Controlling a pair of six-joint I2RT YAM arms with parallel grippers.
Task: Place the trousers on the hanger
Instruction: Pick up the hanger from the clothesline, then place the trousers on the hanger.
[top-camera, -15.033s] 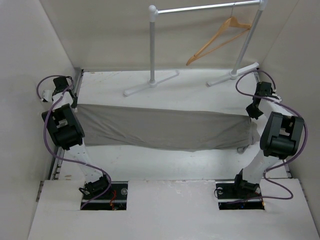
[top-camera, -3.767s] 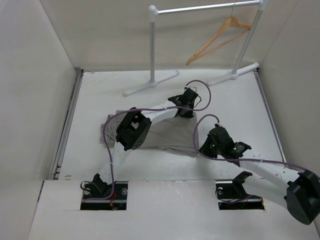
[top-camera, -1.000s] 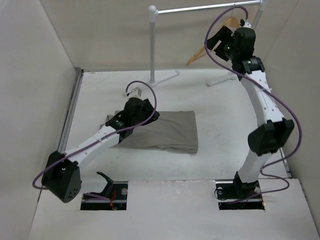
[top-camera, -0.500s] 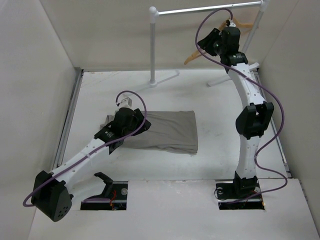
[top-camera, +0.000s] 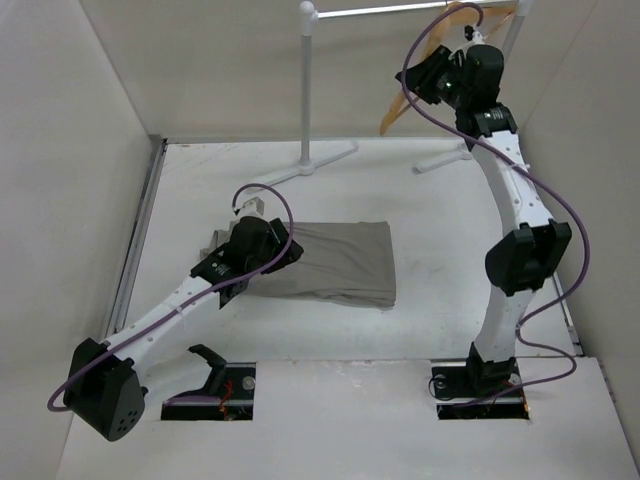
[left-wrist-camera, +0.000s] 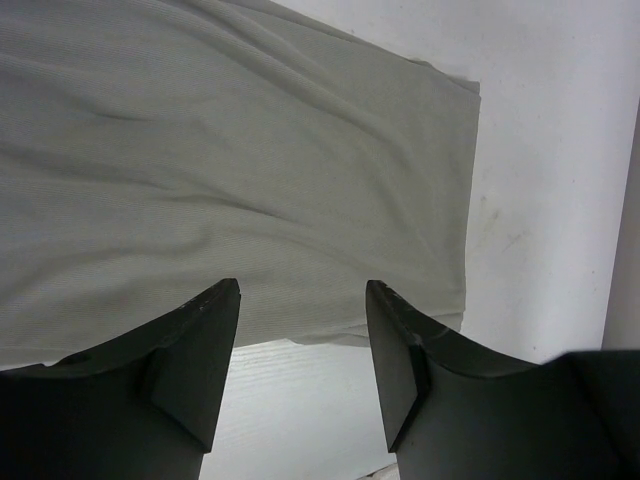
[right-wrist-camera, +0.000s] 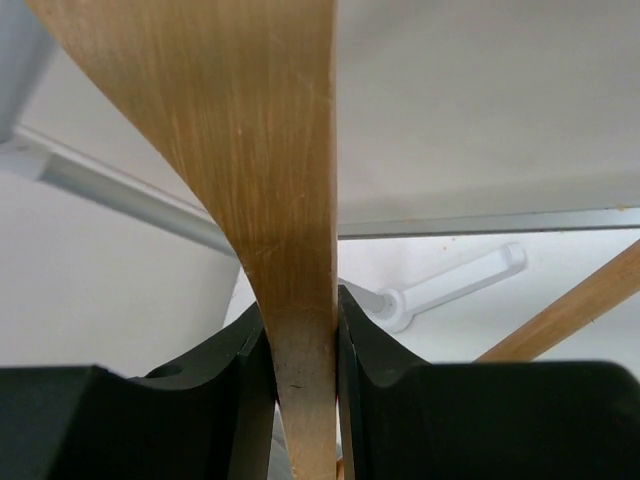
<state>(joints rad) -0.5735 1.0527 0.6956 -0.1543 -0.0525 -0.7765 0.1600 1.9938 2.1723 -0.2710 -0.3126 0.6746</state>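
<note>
The grey-taupe trousers (top-camera: 335, 262) (left-wrist-camera: 230, 160) lie folded flat on the white table. My left gripper (top-camera: 283, 248) (left-wrist-camera: 301, 287) hovers over their left part. It is open, with only cloth and bare table showing between its fingers. The tan wooden hanger (top-camera: 392, 112) (right-wrist-camera: 260, 130) hangs up at the back right by the rail. My right gripper (top-camera: 425, 85) (right-wrist-camera: 303, 310) is raised to it and shut on one of its wooden arms, both jaws pressed against the wood. The top of the hanger is hidden behind my right wrist at the frame's upper edge.
The white-and-silver clothes rail (top-camera: 307, 85) stands at the back of the table, its feet (top-camera: 305, 165) on the surface. White walls close in the left, right and back. A purple cable loops off each wrist.
The right jaws have closed onto the hanger's arm, and the hanger and the rail's top have shifted slightly upward. The left jaws have opened wider, and the left arm has drawn back a little over the trousers.
</note>
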